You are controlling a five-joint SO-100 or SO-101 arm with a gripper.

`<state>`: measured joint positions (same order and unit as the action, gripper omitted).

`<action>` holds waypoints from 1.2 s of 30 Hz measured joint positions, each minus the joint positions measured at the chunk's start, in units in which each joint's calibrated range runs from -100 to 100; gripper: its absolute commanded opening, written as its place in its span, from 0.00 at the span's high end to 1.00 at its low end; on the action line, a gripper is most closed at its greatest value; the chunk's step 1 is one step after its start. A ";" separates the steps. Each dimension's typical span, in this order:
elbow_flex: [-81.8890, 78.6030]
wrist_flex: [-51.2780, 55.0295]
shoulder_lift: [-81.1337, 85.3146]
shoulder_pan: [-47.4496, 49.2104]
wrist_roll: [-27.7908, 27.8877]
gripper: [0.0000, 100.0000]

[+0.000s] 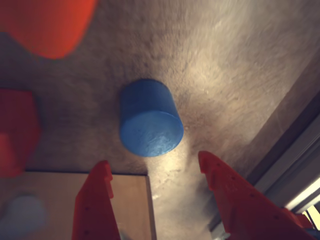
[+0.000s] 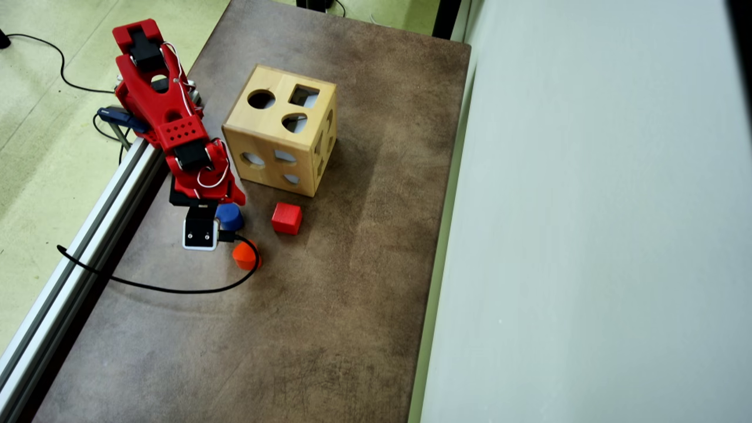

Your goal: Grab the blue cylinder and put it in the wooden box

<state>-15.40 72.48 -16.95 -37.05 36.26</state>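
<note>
In the wrist view the blue cylinder [image 1: 149, 124] stands on the brown mat, just beyond my gripper [image 1: 155, 161]. The two red fingers are spread wide, one on each side below it, with nothing between them, so the gripper is open. A corner of the wooden box [image 1: 131, 205] shows behind the left finger [image 1: 95, 200]. From overhead, the blue cylinder [image 2: 230, 216] peeks out from under the red arm [image 2: 176, 129], and the wooden box [image 2: 281, 138] stands a short way behind it. The fingertips are hidden under the arm there.
A red cube [image 2: 286, 218] lies right of the cylinder and an orange-red block [image 2: 244, 255] in front of it. Both appear at the wrist view's left, the cube [image 1: 15, 130] and the block [image 1: 47, 22]. An aluminium rail [image 2: 106, 205] borders the mat's left edge. A black cable [image 2: 164, 288] curves across the mat.
</note>
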 measured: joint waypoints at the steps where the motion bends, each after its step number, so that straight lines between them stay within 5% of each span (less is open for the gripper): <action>1: -0.45 -0.56 -0.68 0.00 0.00 0.72; 36: -1.53 -5.33 -8.81 0.36 0.00 0.76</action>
<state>-16.93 67.15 -25.76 -36.69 36.26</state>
